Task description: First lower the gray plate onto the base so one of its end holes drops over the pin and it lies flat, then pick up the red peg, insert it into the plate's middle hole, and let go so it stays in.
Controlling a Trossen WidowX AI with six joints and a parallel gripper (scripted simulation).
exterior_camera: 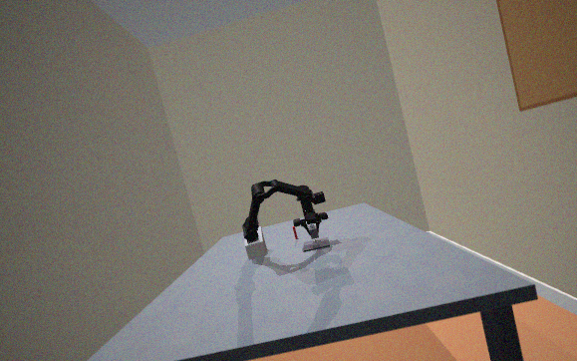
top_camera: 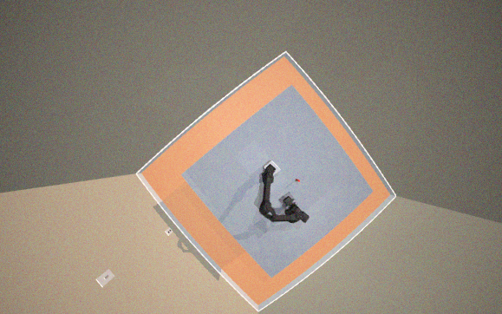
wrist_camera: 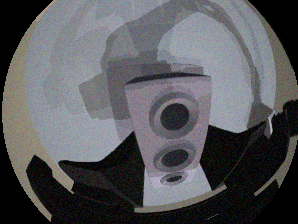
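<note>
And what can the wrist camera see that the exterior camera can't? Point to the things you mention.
Only the wrist view shows the three round holes in the gray plate (exterior_camera: 312, 227) (wrist_camera: 138, 110).

Only the exterior view shows the thin red peg (exterior_camera: 295, 232) and the brown board (exterior_camera: 556, 55) on the wall.

Both show the gripper (exterior_camera: 314, 236) (wrist_camera: 164, 124) holding the plate, and the table top (exterior_camera: 367, 299) (wrist_camera: 220, 65).
</note>
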